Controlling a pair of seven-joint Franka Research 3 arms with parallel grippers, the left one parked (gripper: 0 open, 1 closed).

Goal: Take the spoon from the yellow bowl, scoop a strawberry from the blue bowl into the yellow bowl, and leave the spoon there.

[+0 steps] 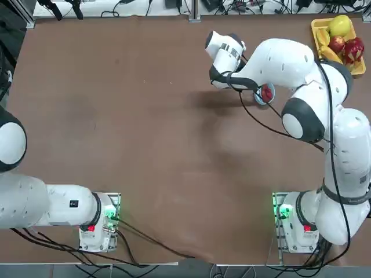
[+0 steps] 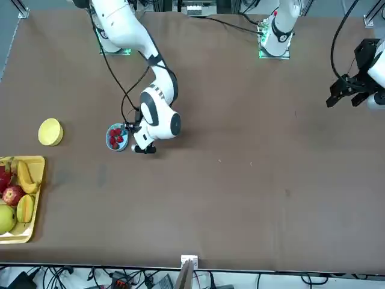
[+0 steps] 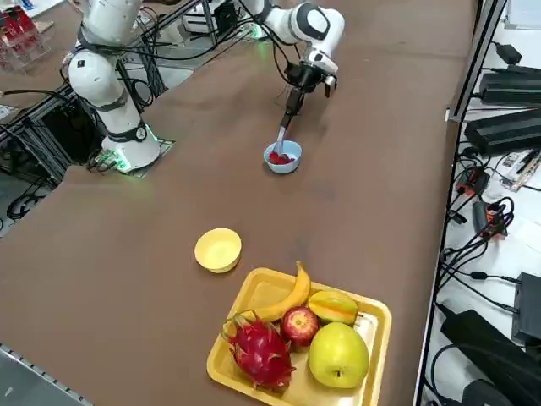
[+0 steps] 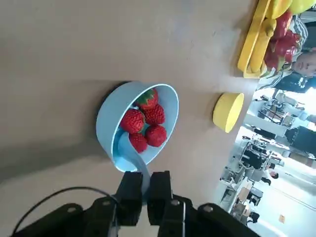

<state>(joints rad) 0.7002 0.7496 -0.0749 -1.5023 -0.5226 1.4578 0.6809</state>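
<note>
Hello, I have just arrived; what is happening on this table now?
The right arm's hand is shut on the handle of the spoon, and the spoon's tip is down inside the blue bowl, among the strawberries. None has been lifted out yet. The yellow bowl stands empty, apart from the blue one, near the fruit tray.

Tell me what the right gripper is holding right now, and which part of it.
The right gripper is shut on the spoon, pinching its handle end; the spoon's scoop sits in the blue bowl among the strawberries.
</note>
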